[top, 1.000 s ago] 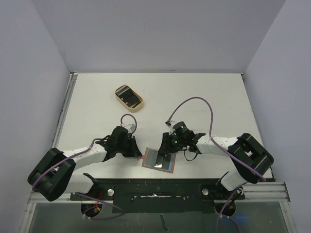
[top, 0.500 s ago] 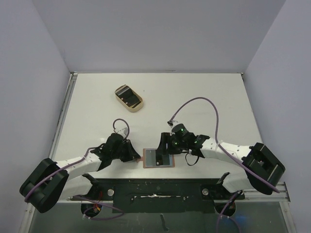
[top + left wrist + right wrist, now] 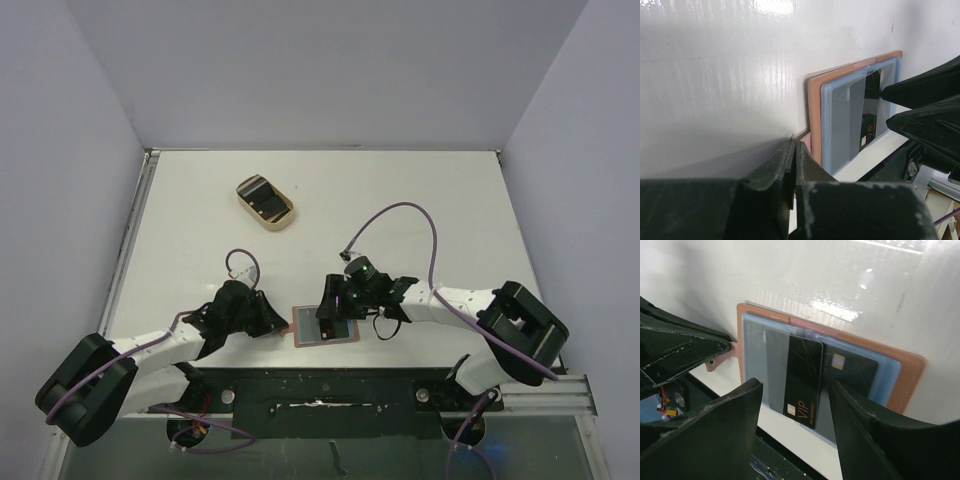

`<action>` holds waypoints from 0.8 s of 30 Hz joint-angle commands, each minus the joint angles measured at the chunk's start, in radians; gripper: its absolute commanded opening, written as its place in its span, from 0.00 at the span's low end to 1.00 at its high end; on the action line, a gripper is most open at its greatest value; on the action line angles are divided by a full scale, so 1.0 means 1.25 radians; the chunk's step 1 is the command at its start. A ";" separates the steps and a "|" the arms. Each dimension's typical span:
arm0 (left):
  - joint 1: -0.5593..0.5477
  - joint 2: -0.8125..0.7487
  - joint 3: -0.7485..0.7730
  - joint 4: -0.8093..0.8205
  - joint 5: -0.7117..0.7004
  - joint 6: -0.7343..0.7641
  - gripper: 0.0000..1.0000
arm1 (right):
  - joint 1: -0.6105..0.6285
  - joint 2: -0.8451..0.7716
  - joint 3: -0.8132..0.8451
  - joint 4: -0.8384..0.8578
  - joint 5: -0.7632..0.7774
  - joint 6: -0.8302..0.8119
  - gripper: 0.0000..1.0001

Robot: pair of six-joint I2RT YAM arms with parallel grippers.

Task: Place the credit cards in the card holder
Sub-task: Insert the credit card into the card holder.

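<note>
Card holder (image 3: pixel 303 328): open flat, blue-grey inside up, at near edge of table (image 3: pixel 400 200), between both grippers. Black VIP card (image 3: pixel 804 385): partly in one pocket, right long side sticking out toward holder's middle. Second dark card (image 3: pixel 852 371) with chip: seated in the neighbouring pocket.

Right gripper (image 3: pixel 795 390): fingers apart, straddling the black VIP card just above it, gripping nothing.

Left gripper (image 3: pixel 794 142): fingers pressed together, tips at snap tab (image 3: pixel 722 356) on holder's left edge; cannot tell if tab pinched between them.

Tan oval tray (image 3: pixel 243 200): well apart toward far left of table, dark cards (image 3: pixel 265 200) lying inside.
</note>
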 commanded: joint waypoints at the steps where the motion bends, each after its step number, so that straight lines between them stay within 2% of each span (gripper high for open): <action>1: -0.007 0.004 0.003 0.057 -0.009 -0.010 0.00 | 0.028 0.041 0.041 0.004 0.004 -0.006 0.57; 8: -0.009 0.001 0.011 0.056 -0.018 -0.008 0.00 | 0.044 0.072 0.086 0.002 -0.018 -0.037 0.57; 15: -0.021 0.017 0.008 0.078 -0.015 -0.017 0.00 | 0.044 0.111 0.076 0.109 -0.107 -0.052 0.56; 24: -0.031 0.023 0.025 0.074 -0.035 -0.011 0.00 | 0.038 0.088 0.072 0.100 -0.106 -0.065 0.48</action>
